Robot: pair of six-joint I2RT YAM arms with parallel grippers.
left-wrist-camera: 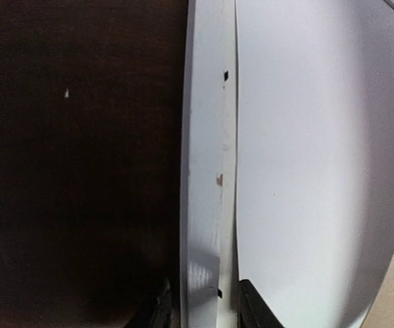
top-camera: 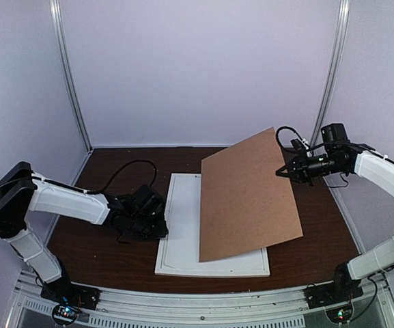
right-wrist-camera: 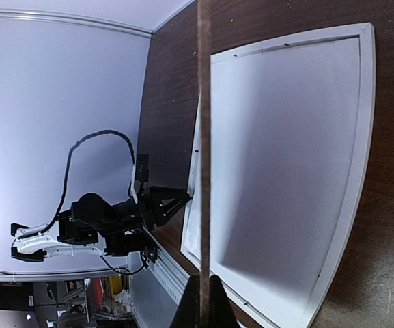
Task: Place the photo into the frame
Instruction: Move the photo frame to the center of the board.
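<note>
The frame (top-camera: pixel 210 270) lies flat on the dark table (top-camera: pixel 94 239), its long sides running away from the arms. A brown backing board (top-camera: pixel 248 198) stands tilted over it. The board's lower edge is down near the frame's front rim and its far corner is raised, so it hides most of the frame's right half from above.

The right end effector (top-camera: pixel 282 172) is pressed together on the board's raised right edge. From the right wrist the board (right-wrist-camera: pixel 204 137) shows only edge-on, as a thin strip running up from the fingers (right-wrist-camera: pixel 195 307).

Inside the frame (right-wrist-camera: pixel 285 45) lies a plain white sheet (right-wrist-camera: pixel 278 171). No image shows on it, and whether it is a print lying face down or a card cannot be told.

The left end effector (top-camera: pixel 161 229) sits low at the frame's left rim, a dark cluster from above with its fingers hard to separate. In the left wrist view only the fingertips (left-wrist-camera: pixel 159 311) show, cut off at the bottom. They are spread to either side of the rim (left-wrist-camera: pixel 207 171), with a dark sliver between the outer fingertip and the rim.
</note>
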